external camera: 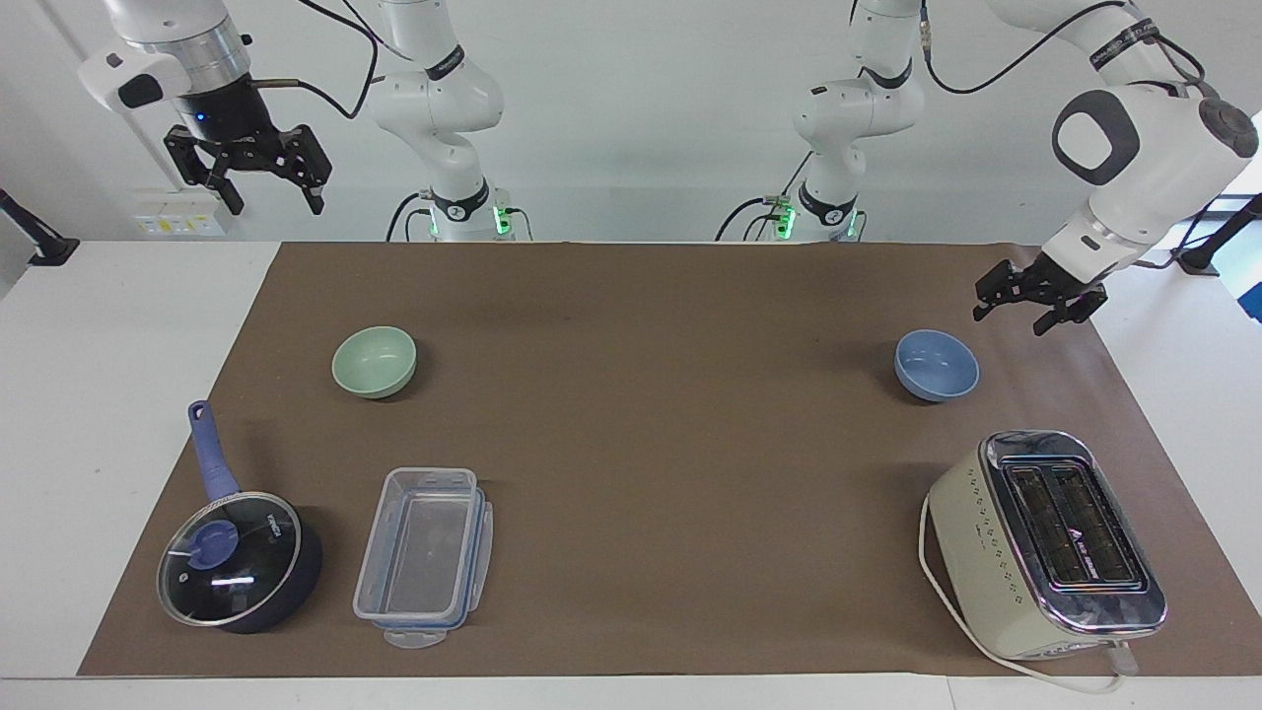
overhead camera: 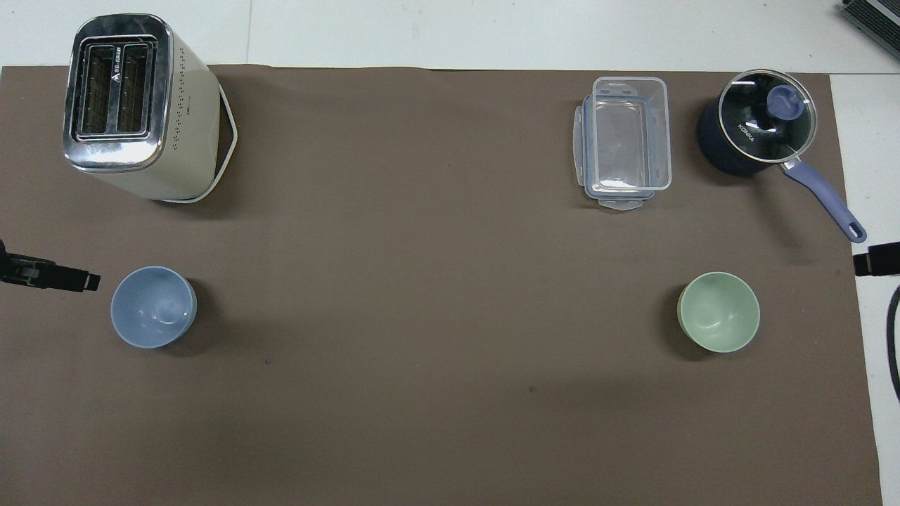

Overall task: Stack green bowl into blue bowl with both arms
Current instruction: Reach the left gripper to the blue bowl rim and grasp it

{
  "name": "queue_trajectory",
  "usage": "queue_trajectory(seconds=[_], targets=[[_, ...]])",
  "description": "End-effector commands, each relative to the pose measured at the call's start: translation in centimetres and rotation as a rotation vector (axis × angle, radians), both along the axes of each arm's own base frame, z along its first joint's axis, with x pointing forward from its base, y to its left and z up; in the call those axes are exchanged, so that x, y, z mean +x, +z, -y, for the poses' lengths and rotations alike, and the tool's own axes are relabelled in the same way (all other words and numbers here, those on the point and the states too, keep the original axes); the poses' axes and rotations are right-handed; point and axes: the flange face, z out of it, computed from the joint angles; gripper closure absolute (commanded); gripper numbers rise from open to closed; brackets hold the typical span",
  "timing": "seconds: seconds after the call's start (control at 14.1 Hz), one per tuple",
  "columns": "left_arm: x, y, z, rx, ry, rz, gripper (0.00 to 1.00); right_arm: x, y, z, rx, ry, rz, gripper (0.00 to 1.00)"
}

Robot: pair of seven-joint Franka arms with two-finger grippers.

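Observation:
The pale green bowl (external camera: 374, 361) (overhead camera: 718, 312) stands upright and empty on the brown mat toward the right arm's end. The light blue bowl (external camera: 936, 365) (overhead camera: 153, 306) stands upright and empty toward the left arm's end. My left gripper (external camera: 1014, 318) hangs open and empty well above the mat's edge beside the blue bowl, not touching it. One of its fingers (overhead camera: 67, 279) shows in the overhead view. My right gripper (external camera: 274, 202) waits open and empty, high over the table's right-arm end, well above the green bowl.
A cream toaster (external camera: 1045, 542) stands farther from the robots than the blue bowl. A dark blue saucepan with a glass lid (external camera: 242, 562) and a clear plastic container (external camera: 424, 557) lie farther out than the green bowl. The brown mat (external camera: 641, 444) covers the table.

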Motion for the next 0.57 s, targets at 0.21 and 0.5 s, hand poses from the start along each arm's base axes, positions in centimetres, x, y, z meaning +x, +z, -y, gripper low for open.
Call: queue_trajectory(seconds=[0.21, 0.5], targets=[[-0.4, -7.6, -4.6, -0.067, 0.016, 0.029, 0.0, -0.8, -0.1, 0.3, 0.004, 0.004, 0.006, 0.0], [-1.1, -11.6, -4.9, -0.088, 0.06, 0.027, 0.14, -0.8, -0.1, 0.3, 0.004, 0.004, 0.006, 0.0]])
